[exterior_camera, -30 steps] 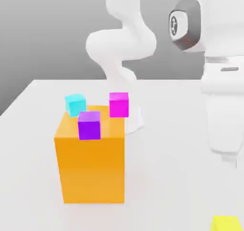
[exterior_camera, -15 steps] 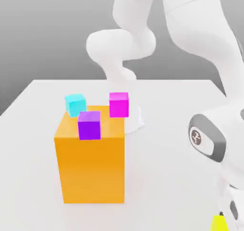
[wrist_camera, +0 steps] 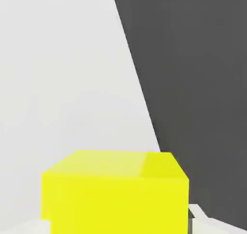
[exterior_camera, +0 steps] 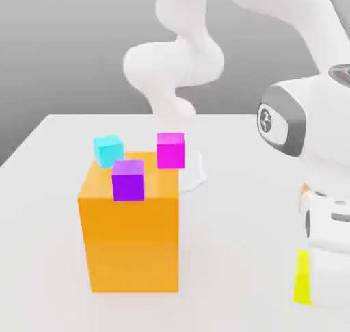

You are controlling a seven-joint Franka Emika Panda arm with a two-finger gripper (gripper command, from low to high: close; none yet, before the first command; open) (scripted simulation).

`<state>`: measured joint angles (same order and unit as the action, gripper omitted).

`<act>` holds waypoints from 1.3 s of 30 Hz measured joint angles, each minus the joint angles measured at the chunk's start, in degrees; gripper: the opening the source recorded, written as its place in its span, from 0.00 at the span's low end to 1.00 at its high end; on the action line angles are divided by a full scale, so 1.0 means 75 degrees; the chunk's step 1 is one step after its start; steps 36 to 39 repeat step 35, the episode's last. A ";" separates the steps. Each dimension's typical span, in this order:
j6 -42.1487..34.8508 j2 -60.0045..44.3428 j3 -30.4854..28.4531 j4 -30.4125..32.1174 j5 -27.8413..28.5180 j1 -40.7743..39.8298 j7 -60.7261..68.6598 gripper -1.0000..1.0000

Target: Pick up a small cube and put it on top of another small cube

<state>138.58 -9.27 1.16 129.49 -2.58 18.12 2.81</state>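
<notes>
Gripper (exterior_camera: 311,283) closed on the small yellow cube (exterior_camera: 301,277), held at the exterior view's lower right, apparently just clear of the worktop (exterior_camera: 232,255). Pick looks done. Remaining: carry and set it on another small cube, e.g. the purple cube (exterior_camera: 128,180) atop the orange block (exterior_camera: 130,241).

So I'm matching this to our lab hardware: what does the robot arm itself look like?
A glossy white arm of thick, rounded tubular links. The joint near the wrist has a dark grey circular cap with a small white emblem. The end effector's white housing is boxier, with thin dark seams. No cables visible.
</notes>
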 joint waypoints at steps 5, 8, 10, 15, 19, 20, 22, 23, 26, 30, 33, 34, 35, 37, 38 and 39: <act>-0.0782 0.1381 -0.0205 0.0601 -0.0141 -0.0406 -0.1209 0.00; -0.1249 0.2211 -0.0235 0.0963 -0.0148 -0.0605 -0.1990 0.00; -0.1560 0.2765 -0.0260 0.1204 -0.0131 -0.0752 -0.2526 0.00; -0.2333 0.4150 -0.0242 0.1808 -0.0060 -0.1260 -0.3889 0.00; -0.2950 0.5259 -0.0164 0.2291 -0.0007 -0.1734 -0.4978 0.00; -0.3106 0.5535 -0.0140 0.2412 0.0008 -0.1858 -0.5250 0.00; -0.3419 0.6088 -0.0073 0.2652 0.0020 -0.2125 -0.5780 0.00; -0.3577 0.6364 -0.0044 0.2771 0.0030 -0.2255 -0.6050 0.00; -0.4041 0.7198 0.0069 0.3134 0.0042 -0.2672 -0.6842 0.00; -0.3802 0.7685 0.0183 0.3855 0.0020 -0.2991 -0.7415 0.00; -0.3033 0.7547 0.0240 0.4485 -0.0030 -0.3028 -0.7430 1.00; -0.3033 0.7547 0.0240 0.4485 -0.0031 -0.3028 -0.7429 1.00; -0.3033 0.7547 0.0240 0.4485 -0.0031 -0.3028 -0.7429 1.00; -0.3033 0.7547 0.0240 0.4485 -0.0031 -0.3028 -0.7429 1.00; -0.3033 0.7547 0.0240 0.4485 -0.0031 -0.3028 -0.7429 1.00; -0.3033 0.7547 0.0240 0.4485 -0.0031 -0.3028 -0.7429 1.00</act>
